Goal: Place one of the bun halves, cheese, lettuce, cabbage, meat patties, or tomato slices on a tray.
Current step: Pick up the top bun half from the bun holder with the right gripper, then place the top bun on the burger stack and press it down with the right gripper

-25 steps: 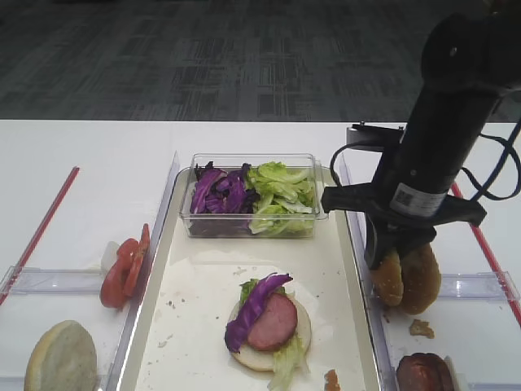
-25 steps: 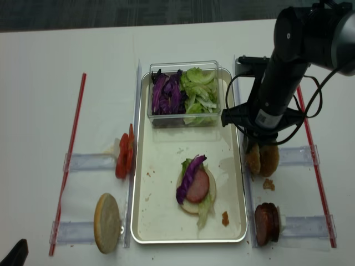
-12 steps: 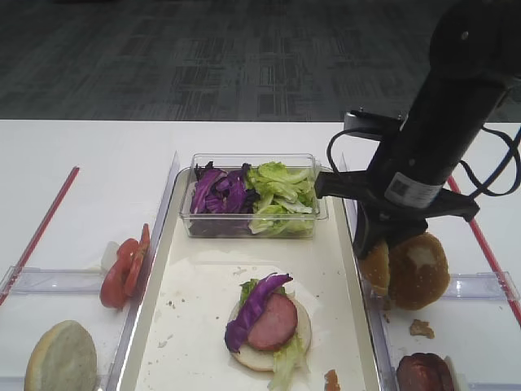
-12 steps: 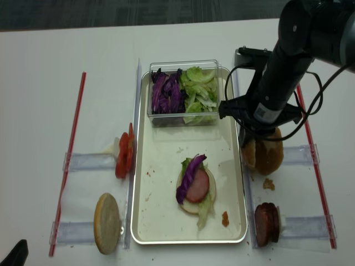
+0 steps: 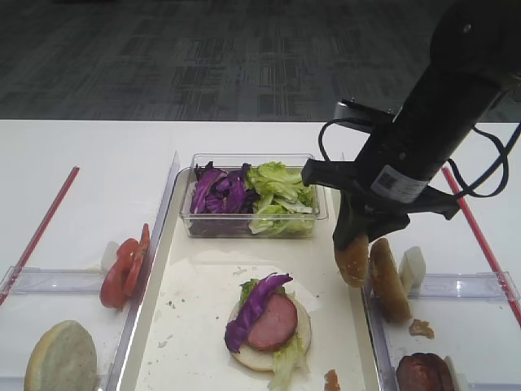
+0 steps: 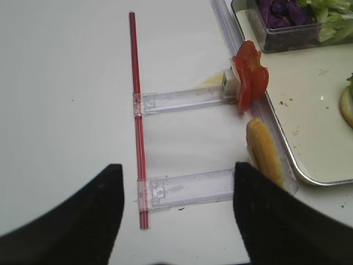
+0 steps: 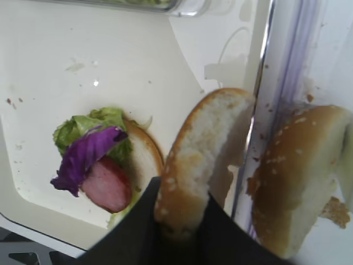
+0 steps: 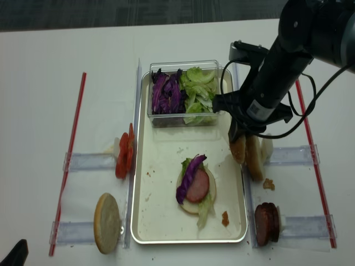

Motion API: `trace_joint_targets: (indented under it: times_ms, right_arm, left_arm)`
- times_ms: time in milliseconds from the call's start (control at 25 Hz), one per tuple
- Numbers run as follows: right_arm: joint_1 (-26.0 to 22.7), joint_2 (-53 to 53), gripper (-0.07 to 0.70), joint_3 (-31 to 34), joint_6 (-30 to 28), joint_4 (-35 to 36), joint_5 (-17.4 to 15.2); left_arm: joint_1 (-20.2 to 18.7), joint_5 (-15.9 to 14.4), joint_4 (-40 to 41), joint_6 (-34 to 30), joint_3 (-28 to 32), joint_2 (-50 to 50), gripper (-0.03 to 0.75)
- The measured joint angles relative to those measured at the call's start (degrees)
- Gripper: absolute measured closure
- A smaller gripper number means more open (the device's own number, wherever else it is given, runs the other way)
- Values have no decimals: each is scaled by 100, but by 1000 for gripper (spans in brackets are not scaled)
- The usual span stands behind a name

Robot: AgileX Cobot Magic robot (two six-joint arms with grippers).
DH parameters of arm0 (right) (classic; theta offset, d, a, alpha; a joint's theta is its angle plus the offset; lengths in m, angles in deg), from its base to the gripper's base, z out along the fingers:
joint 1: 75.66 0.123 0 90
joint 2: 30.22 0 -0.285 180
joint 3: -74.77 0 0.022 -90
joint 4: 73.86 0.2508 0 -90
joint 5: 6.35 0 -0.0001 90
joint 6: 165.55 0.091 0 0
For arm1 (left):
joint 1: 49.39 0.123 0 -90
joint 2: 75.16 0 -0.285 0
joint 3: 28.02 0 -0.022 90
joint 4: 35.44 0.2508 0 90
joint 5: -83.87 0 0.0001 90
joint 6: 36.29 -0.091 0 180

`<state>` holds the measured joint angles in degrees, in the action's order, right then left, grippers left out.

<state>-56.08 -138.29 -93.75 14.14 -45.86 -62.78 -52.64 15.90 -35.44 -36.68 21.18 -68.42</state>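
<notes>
Right claw (image 5: 355, 244) clamped on edge of golden-brown sesame-speckled bun top (image 5: 352, 258), hanging upright over right rim of long cream-white tray (image 5: 203, 326) with crumbs. Second bun half (image 5: 389, 278) leans just beside it, outside tray on white desk (image 5: 89, 163). Dark grey carpet (image 5: 203, 57) behind. On tray: pale bun base with round pink patty (image 5: 273, 320), purple cabbage strip (image 5: 254, 309), ruffled lettuce (image 5: 287, 361). Clear plastic box (image 5: 254, 195) at far end. Red tomato slices (image 5: 124, 265) left of tray. Left claw (image 6: 174, 215) open, dark blurred fingers
</notes>
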Motion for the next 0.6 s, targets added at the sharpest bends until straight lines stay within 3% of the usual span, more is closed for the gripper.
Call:
trace_joint_targets:
  times_ms: [360,600]
  right_arm:
    - [0,0,508,0,-821,1093,12]
    - [0,0,519,0,-1068,1414,12]
  left_arm:
    - [0,0,0,0,0,0,304]
    - [0,0,0,0,0,0,304]
